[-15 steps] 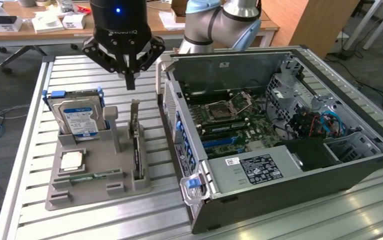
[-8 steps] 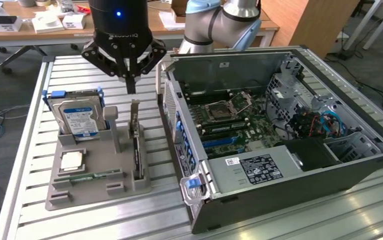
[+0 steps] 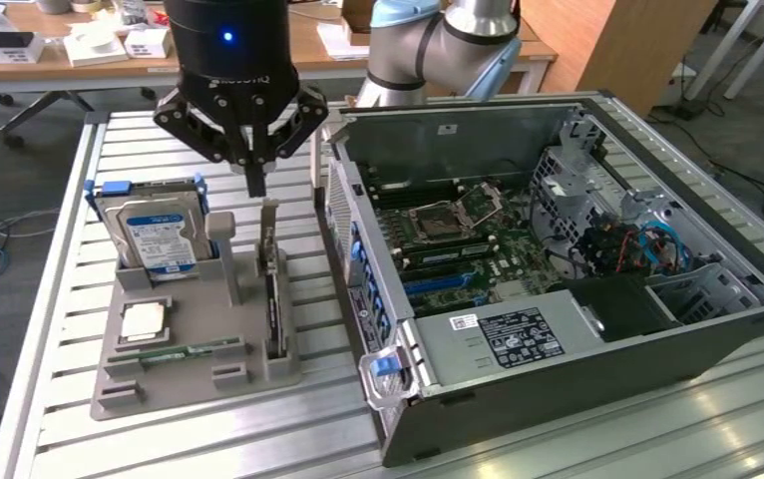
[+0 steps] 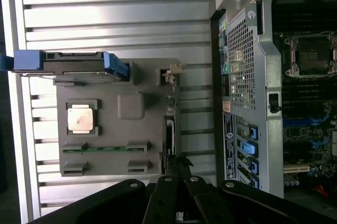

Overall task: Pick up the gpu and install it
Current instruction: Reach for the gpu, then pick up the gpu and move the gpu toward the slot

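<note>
While hanging over the grey holder [image 3: 195, 387], points straight down with the black hand [image 3: 255, 188] shut tight, fingertips pressed together and nothing gripped between them. Hovers right above the gpu [image 3: 274, 309], close to the end with the pale metal piece. Not touching that piece.

Not lifted yet. Stands on its thin edge in a long slot of the holder, along the side nearest the computer box [image 3: 569, 384]. Looks like a thin dark strip from the wrist view, with the fingertips by one end of it.

Also carries a silver hard drive [image 3: 159, 238] with a blue label and blue rails, standing upright at the holder's far end on the exterior view's left. Has a square chip [image 3: 143, 319] lying flat in a pocket, well apart from the gpu. Has a narrow green memory stick [image 3: 180, 353] standing on its long edge just in front of the chip.

Rests on a table [image 3: 156, 449] made of pale metal slats. Sits just beside the computer box, on the exterior view's left of it. Lies open on top, showing a green board [image 3: 476, 249], blue slots and a bundle of wires inside.
</note>
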Controlling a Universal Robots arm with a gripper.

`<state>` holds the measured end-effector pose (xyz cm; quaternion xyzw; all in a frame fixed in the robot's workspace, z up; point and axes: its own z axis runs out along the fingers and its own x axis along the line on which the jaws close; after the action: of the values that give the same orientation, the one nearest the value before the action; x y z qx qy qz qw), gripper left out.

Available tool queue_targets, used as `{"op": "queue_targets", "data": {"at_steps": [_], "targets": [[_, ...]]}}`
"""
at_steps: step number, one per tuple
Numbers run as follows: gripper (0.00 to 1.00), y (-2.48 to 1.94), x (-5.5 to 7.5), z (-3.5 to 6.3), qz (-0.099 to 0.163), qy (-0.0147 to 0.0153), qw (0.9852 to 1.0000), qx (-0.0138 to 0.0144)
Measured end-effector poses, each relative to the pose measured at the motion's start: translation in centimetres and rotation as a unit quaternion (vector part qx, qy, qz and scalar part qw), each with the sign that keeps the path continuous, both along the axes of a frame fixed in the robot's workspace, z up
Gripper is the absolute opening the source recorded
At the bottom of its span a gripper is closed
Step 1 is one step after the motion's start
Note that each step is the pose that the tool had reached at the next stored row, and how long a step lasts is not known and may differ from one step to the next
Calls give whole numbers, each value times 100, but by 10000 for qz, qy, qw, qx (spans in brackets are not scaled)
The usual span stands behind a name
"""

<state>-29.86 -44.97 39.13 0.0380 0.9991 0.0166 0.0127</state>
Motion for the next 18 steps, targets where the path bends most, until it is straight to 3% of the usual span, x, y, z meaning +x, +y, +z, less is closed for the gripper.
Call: {"op": "queue_targets", "data": {"at_steps": [4,18], "targets": [[11,-36,-43,0,2,0,10000,0],[11,-35,-45,0,1,0,10000,0]]}}
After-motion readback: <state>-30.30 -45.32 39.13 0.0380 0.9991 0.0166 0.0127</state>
